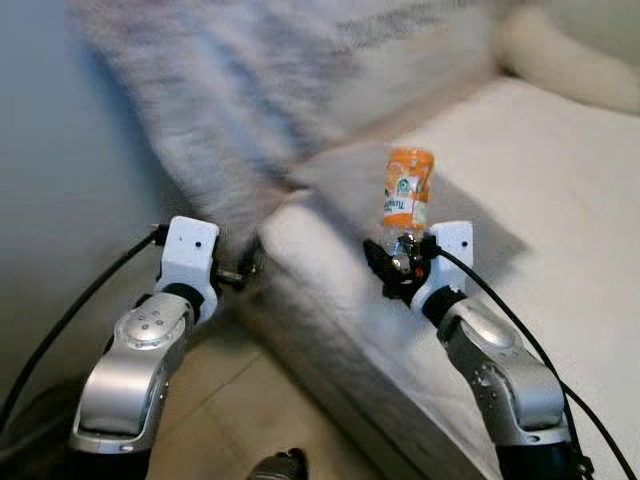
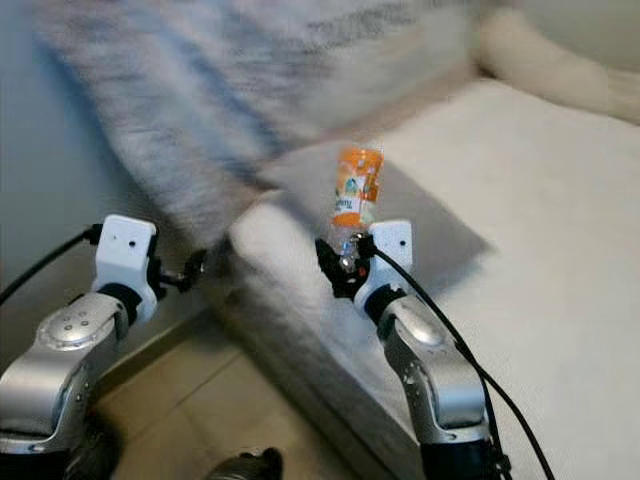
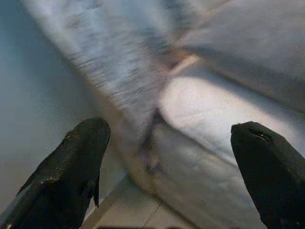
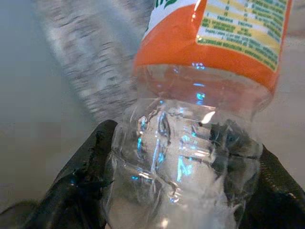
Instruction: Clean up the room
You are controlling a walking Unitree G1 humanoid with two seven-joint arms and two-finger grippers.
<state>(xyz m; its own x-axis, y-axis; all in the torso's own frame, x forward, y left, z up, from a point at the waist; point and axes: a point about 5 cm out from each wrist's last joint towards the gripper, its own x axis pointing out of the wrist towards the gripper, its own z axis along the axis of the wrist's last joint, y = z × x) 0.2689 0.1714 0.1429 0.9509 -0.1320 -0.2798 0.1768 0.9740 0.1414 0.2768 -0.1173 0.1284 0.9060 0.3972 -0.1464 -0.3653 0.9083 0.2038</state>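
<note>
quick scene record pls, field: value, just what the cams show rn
held object: clear plastic bottle with orange label, looks empty
right gripper: shut on the bottle's lower clear part, held up over the sofa seat
bottle pose: roughly upright, slightly tilted
left gripper: open, holding nothing, near the sofa's front corner
sofa: light cushions, striped grey blanket draped over it
floor: beige tiles beside the sofa
image quality: background motion-blurred
</note>
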